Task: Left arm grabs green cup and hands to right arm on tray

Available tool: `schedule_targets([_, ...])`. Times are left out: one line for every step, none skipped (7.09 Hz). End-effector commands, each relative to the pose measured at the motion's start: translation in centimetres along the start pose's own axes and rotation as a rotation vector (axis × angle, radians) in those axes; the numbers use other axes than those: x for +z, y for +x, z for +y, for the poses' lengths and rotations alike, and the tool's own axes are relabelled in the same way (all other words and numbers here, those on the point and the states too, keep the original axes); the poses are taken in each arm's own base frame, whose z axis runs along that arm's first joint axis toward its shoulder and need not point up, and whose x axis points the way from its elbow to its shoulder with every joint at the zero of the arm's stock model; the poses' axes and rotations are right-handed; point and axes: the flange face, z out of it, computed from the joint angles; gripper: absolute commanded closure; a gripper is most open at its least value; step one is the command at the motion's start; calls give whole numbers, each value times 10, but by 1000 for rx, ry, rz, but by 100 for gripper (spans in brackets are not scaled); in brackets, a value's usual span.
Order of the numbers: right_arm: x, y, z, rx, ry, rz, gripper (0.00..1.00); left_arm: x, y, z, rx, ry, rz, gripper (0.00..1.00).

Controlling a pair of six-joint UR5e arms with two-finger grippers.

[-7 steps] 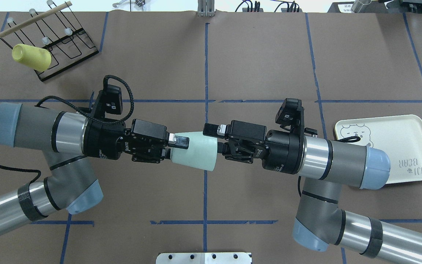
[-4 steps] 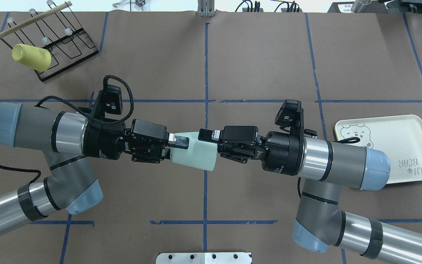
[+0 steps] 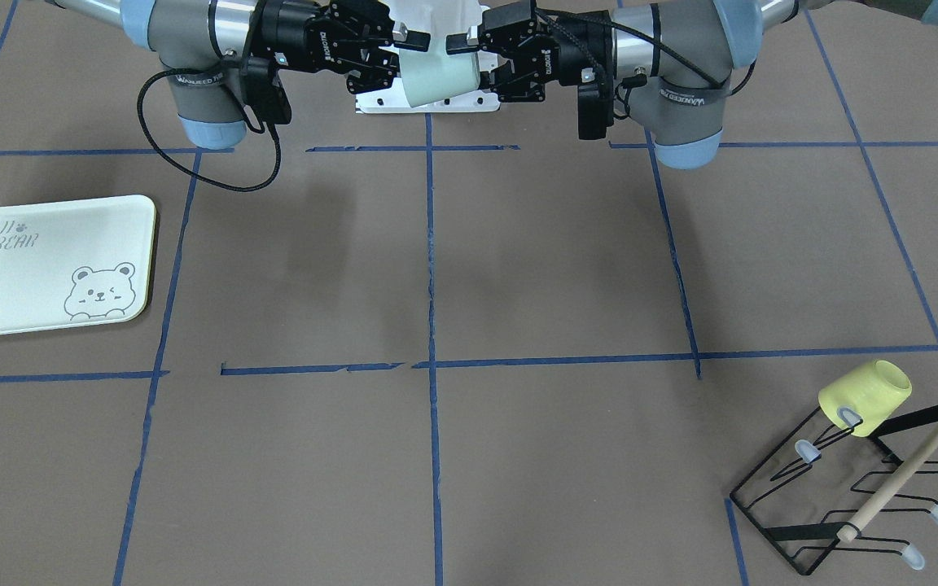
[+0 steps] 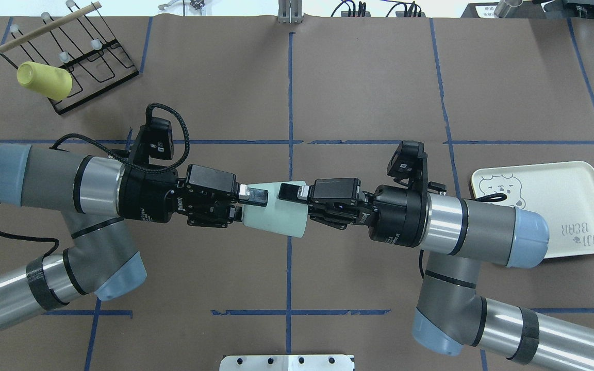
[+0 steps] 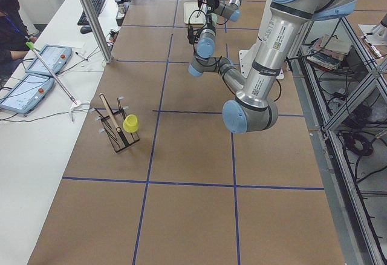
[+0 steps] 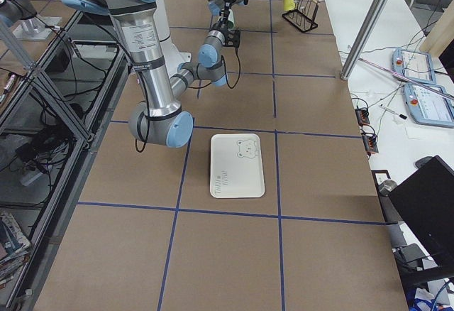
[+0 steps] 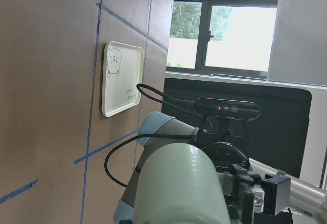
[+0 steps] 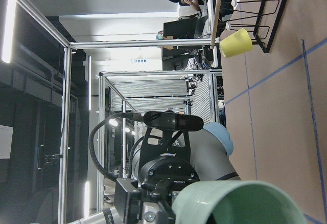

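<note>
The pale mint-green cup (image 4: 276, 216) hangs level above the table centre between both grippers. It also shows in the front view (image 3: 436, 77). My left gripper (image 4: 245, 205) is shut on its narrow base end. My right gripper (image 4: 297, 206) is closing on its wide mouth end, with one finger (image 4: 287, 191) lying on the cup's wall and the other hidden. The cup's side fills the bottom of the left wrist view (image 7: 179, 193), and its open rim the bottom of the right wrist view (image 8: 240, 203). The cream bear tray (image 4: 560, 206) lies flat at the right, partly under my right arm.
A black wire rack (image 4: 91, 67) with a wooden rod stands at the far left corner. A yellow-green cup (image 4: 44, 81) hangs on one of its prongs. The white base plate (image 4: 286, 362) sits at the near edge. Blue tape lines cross the brown table.
My right gripper has moved in over the cup's mouth end and is closing its fingers on it. The left gripper keeps its hold, and the cup has shifted only slightly.
</note>
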Motion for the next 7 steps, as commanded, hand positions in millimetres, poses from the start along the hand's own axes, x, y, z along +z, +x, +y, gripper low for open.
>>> schedule_targets([0, 0, 0, 0, 0, 0, 68, 0, 1, 0, -6, 1, 2, 64])
schedule_targets([0, 0, 0, 0, 0, 0, 75, 0, 1, 0, -6, 1, 2, 64])
schedule_targets([-1, 1, 0, -3, 0, 2, 95, 0, 1, 0, -12, 3, 2, 63])
schedule_targets([-1, 0, 0, -6, 0, 0, 100, -1, -1, -1, -18, 11, 1, 1])
schedule_targets([-1, 1, 0, -7, -1, 2, 100, -2, 1, -3, -12, 17, 4, 0])
schedule_targets([-2, 1, 0, -7, 1, 3, 100, -7, 4, -9, -8, 35, 3, 0])
schedule_targets([-2, 2, 0, -7, 0, 5, 100, -10, 8, -19, -6, 84, 14, 0])
